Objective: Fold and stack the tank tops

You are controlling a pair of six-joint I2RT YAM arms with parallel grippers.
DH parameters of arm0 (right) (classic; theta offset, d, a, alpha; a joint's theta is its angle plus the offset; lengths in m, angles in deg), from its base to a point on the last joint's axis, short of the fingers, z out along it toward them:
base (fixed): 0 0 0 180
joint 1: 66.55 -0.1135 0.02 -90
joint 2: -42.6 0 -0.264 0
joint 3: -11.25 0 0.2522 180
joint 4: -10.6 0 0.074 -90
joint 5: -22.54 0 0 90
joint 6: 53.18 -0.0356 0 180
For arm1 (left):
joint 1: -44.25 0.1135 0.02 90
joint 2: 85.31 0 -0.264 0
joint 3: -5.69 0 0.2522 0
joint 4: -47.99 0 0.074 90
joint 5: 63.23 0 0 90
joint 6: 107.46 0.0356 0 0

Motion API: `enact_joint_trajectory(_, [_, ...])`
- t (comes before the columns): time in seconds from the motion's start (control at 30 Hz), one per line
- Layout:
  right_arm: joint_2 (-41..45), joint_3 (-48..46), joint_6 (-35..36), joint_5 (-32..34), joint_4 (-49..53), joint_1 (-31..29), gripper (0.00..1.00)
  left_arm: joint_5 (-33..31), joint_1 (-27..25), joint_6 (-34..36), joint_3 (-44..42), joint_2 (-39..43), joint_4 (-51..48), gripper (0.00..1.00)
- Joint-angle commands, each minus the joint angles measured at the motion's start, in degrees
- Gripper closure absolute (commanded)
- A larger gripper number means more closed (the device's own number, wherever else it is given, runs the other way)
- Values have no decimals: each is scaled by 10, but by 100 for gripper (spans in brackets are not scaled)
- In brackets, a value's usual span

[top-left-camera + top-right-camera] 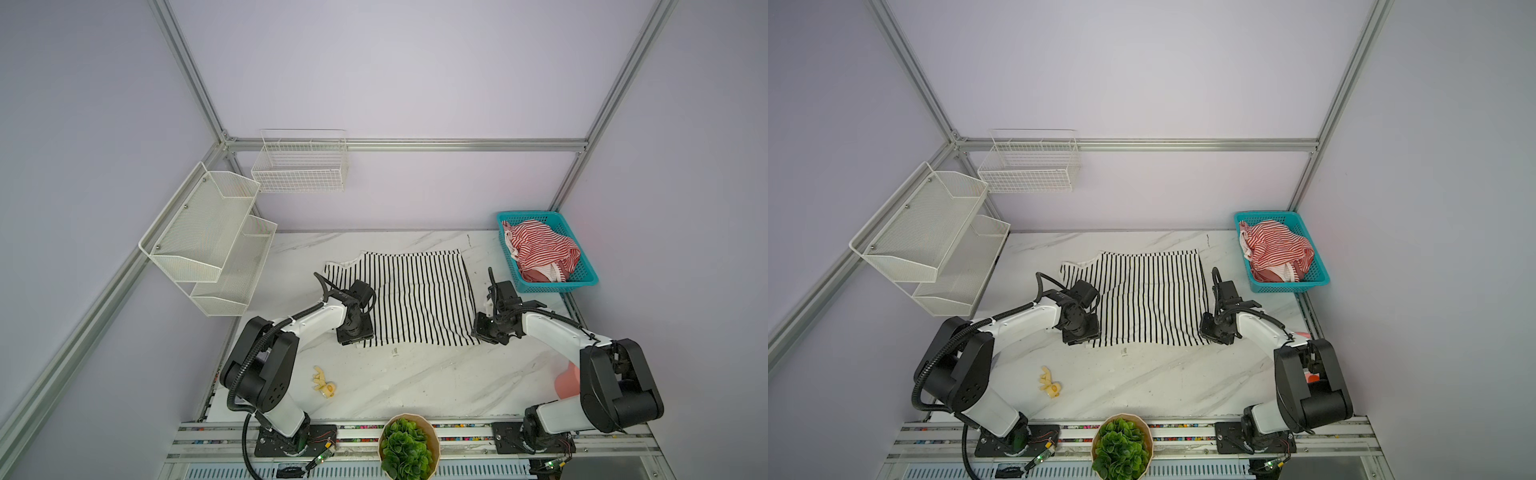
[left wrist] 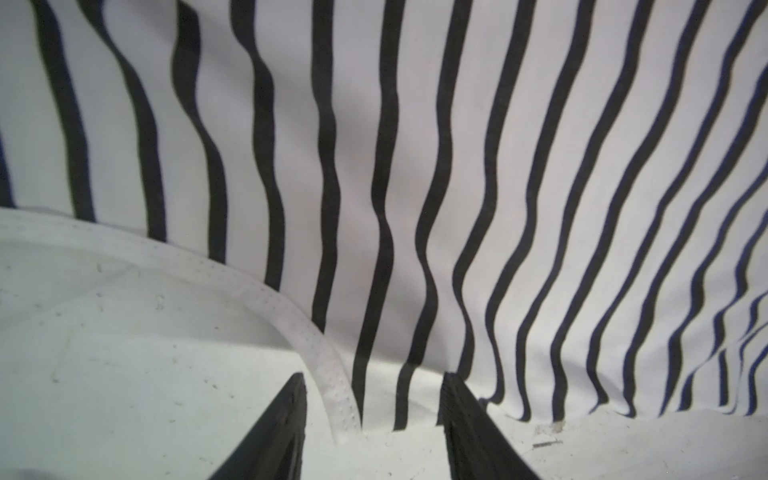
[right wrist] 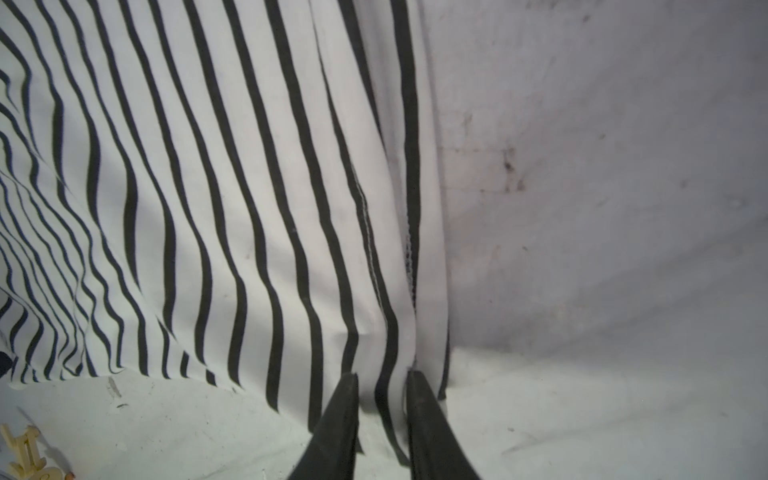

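Left gripper [image 2: 374,399]: the jaws were seen spread, planted on the table [image 1: 415,382] astride the near shoulder corner of the cloth. The white trim [image 2: 291,316] ran in between them, and nothing was nipped yet.
Right gripper [image 3: 382,390]: the jaws were drawn close about the near hem corner, with gathered stripes funnelling into the gap. Whether a firm nip was had could not be told.
Black-and-white tank top [image 1: 415,299]: it was laid out flat between the two arms, shoulders toward the left arm and hem toward the right, with light ripples along the near edge.
Red-and-white tank top [image 1: 540,249]: it was left crumpled in the teal basket [image 1: 582,282] at the far right corner, well apart from the work.
Step in hand: this was judged to be taking both near corners, ready for the first fold across to the far edge.
Doing it well: both layers should be caught at each corner. The left jaws ought to be shut on trim and stripe together before anything is lifted. The lift should be kept level and simultaneous, so the near edge travels straight.
Risk: if only one layer is pinched, or one corner is raised ahead of its partner, a skewed crease would be expected. The soft cloth would likely drag and bunch.
Progress: early, it was reckoned. No fold was visible, and no stack was begun.
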State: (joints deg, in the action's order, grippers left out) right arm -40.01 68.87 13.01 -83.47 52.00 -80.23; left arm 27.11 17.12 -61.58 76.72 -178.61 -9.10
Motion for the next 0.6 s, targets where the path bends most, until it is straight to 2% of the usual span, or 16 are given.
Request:
enact_joint_trajectory(0.0, [1, -9, -3, -6, -6, -2, 81, -12, 1, -11, -7, -2, 9, 48])
enact_joint_trajectory(0.27, [29, -19, -7, 4, 10, -2, 100, -14, 1, -16, 4, -3, 9, 48])
enact_joint_trajectory(0.57, [56, -15, -18, 20, 25, -2, 100, 2, 1, -19, 13, -2, 10, 51])
